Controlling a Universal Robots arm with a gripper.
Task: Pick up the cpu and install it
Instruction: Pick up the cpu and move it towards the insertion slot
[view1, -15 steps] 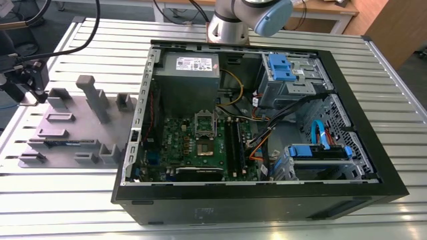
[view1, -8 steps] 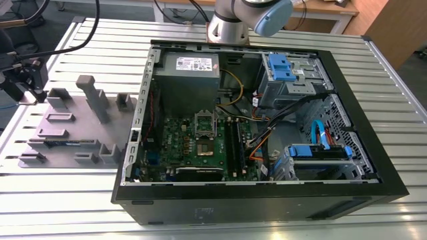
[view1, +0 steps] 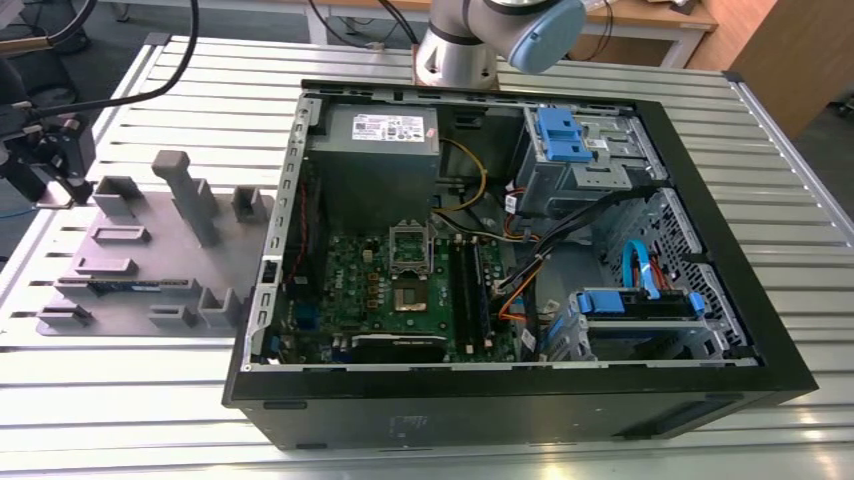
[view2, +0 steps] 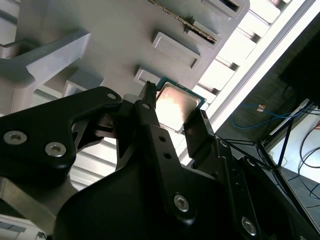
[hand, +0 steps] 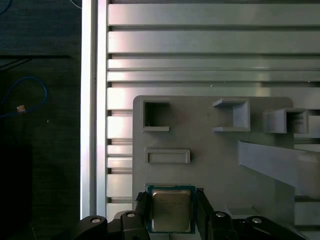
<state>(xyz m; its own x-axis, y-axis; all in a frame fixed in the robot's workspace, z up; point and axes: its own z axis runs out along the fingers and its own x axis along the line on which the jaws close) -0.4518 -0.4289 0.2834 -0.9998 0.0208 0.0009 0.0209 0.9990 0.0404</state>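
Note:
The cpu (hand: 171, 210), a small square chip with a dull silver top and green edge, sits between my two black fingers in both wrist views, also cpu (view2: 176, 106). My gripper (hand: 172, 212) is shut on it, one finger (hand: 142, 209) at each side edge. Below it lies the grey holder plate (hand: 210, 160). In the exterior view my gripper (view1: 54, 170) hangs at the far left, over the holder plate's (view1: 147, 250) left end. The motherboard socket (view1: 411, 293) lies inside the open computer case (view1: 521, 400), its hinged frame (view1: 408, 247) raised.
The grey holder plate carries upright posts (view1: 187, 195) and slots. A green memory stick (view1: 127, 285) rests in it. Inside the case are a grey power-supply box (view1: 380, 150), blue drive bays (view1: 567, 135) and loose cables (view1: 534, 270). The slatted metal table (view1: 134, 380) ends beside the plate.

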